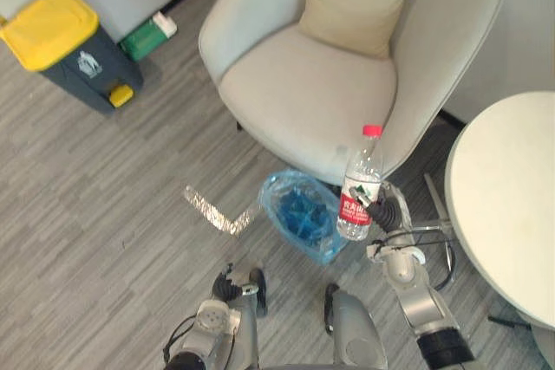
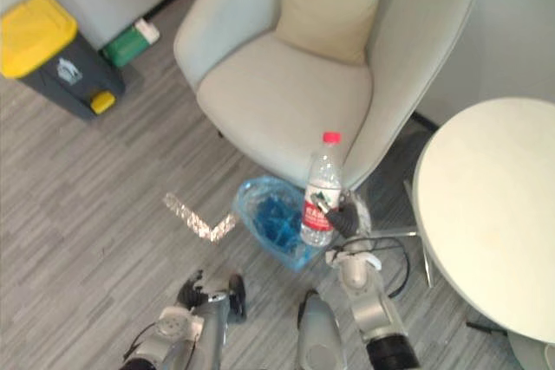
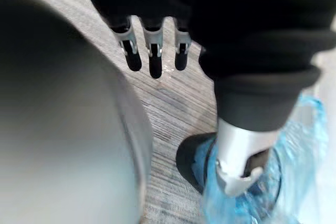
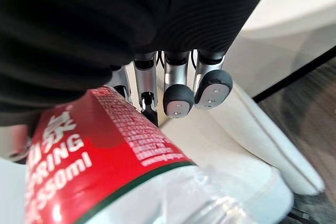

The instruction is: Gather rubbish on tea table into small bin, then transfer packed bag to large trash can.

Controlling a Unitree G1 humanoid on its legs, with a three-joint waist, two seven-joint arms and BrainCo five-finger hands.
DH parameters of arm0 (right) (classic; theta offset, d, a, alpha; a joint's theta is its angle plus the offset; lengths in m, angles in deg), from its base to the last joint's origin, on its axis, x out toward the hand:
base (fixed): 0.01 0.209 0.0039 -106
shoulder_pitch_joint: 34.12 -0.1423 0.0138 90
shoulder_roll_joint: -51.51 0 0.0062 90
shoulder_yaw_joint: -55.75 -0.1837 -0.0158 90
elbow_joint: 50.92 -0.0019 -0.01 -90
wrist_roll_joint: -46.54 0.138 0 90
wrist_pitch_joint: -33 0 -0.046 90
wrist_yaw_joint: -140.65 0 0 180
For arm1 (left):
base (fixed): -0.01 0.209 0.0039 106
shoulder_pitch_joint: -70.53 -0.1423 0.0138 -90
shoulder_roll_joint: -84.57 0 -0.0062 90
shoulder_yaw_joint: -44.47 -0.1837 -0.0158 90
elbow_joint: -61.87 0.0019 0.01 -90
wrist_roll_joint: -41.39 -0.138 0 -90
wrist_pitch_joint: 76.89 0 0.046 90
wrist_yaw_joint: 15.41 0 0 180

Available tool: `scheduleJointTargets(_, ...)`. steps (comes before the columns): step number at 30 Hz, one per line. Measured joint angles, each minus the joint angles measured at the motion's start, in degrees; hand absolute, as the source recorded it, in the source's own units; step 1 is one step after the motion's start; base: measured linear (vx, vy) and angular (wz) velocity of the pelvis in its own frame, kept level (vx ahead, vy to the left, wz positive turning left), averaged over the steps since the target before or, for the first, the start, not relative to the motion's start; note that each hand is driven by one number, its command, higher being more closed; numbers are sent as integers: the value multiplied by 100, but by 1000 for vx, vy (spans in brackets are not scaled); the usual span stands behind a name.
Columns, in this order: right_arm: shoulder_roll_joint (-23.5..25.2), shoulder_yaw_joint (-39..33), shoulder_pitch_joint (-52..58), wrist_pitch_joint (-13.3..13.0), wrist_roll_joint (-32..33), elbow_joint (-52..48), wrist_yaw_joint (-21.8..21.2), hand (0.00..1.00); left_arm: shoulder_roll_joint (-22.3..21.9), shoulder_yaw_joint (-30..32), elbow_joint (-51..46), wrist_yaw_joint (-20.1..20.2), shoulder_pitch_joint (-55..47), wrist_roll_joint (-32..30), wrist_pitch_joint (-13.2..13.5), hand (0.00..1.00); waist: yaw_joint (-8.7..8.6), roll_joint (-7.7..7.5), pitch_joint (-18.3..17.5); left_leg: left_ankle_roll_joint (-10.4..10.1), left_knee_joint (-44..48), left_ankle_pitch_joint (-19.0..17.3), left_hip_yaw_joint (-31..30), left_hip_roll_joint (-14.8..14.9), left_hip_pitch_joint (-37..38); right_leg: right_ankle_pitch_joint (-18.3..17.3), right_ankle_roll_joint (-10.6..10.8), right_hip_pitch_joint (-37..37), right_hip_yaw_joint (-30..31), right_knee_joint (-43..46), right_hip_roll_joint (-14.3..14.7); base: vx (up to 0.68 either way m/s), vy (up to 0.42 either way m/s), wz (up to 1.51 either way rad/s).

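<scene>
Left eye view is showing the right hand (image 1: 388, 210) clamping its fingers round the lower half of the water bottle (image 1: 360, 184), which is standing upright at the right rim of the small bin (image 1: 270, 205). The bin's blue-lined mouth is lying just left of the fingers, so a short leftward carry is probably coming. The left hand (image 1: 227, 288) is hanging near, fingers straight, empty. Grey floor (image 1: 104, 188) is stretching between armchair (image 1: 303, 84), tea table (image 1: 507, 188) right, large trash can (image 1: 61, 41) far left

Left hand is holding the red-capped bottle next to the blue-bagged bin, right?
No: the right hand holds the red-capped bottle next to the blue-bagged bin, as the right wrist view shows; the left hand hangs empty.
</scene>
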Motion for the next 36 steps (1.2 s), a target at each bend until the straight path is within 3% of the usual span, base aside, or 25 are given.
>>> scheduleJointTargets(11, -293, -63, -1083, 210, -40, -419, 489, 100, -51, 373, -989, -209, 540, 207, 116, 0, 147, -15, 302, 100, 971, 36, -118, 103, -2238, -88, -6, -2201, -32, 1102, -99, -103, 7, 6)
scheduleJointTargets(14, -491, -63, -1585, 229, -54, -397, 657, 100, -66, 407, -1234, -239, 834, 212, 135, 0, 272, -9, 469, 114, 1072, 119, -128, 96, -2746, -88, -7, -2733, -25, 1287, -127, -48, -35, 7)
scheduleJointTargets(20, -977, 83, -2723, 366, -265, 475, 903, 100, -82, 475, -1675, -381, 1287, 251, 297, 0, 400, -8, 675, 113, 1117, 319, -184, 53, -3632, -88, -14, -3630, -126, 1558, -206, -27, -50, 15)
scheduleJointTargets(36, -1218, 756, -3619, 479, -259, 1874, 1025, 100, -39, 474, -1821, -619, 1626, 673, 499, 0, 457, -16, 729, 79, 915, 655, -280, -47, -4219, -82, -28, -4262, -295, 1738, -351, -20, -21, 10)
